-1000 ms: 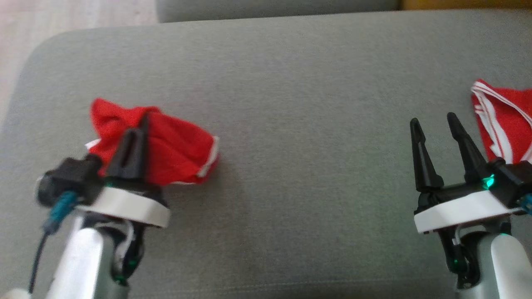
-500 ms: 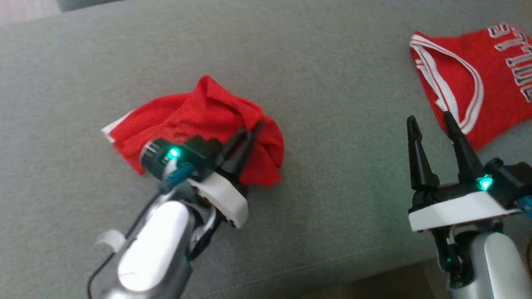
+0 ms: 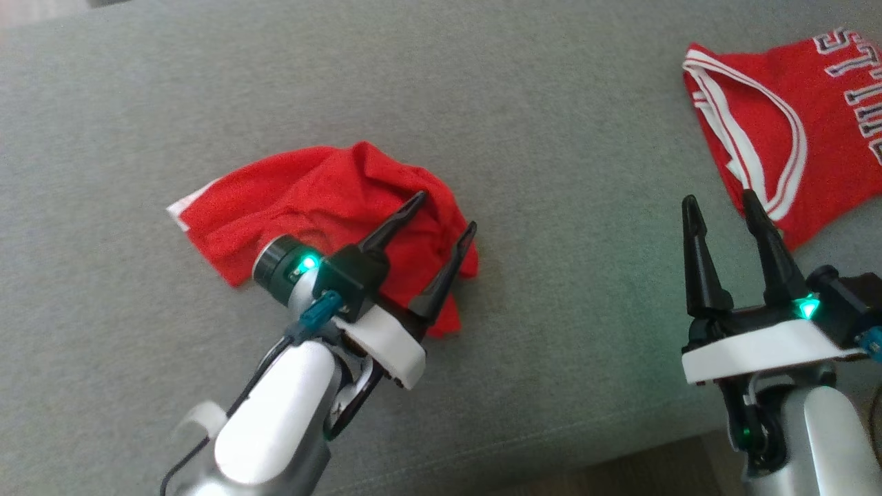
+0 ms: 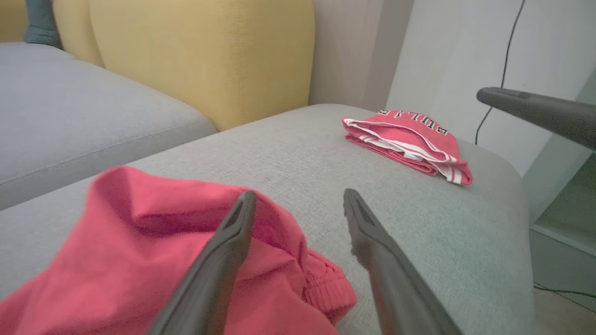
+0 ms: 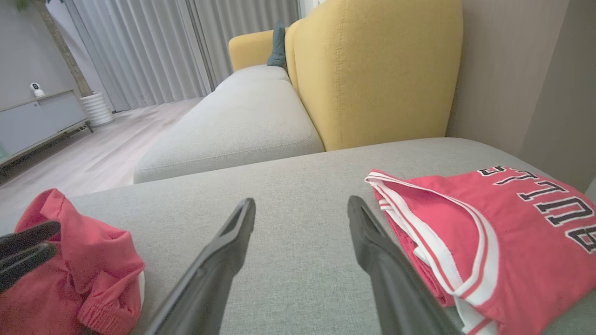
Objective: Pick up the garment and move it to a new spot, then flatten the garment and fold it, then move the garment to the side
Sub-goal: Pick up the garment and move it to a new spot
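Note:
A crumpled red garment with white trim lies in a heap on the grey cushion, left of centre. My left gripper hovers open over its right end, with nothing between its fingers. The left wrist view has the garment under and left of that gripper. My right gripper stands open over bare cushion, and the right wrist view shows it holding nothing. In that view the heap is at the lower left.
A folded red jersey with white stripes and lettering lies at the cushion's right end, just beyond my right fingertips. A yellow backrest rises behind the cushion. The cushion's front edge runs just below my right wrist.
My left gripper has opened and let go of the red garment, which now rests slumped on the cushion. The camera swung right earlier, bringing the folded jersey further into view.

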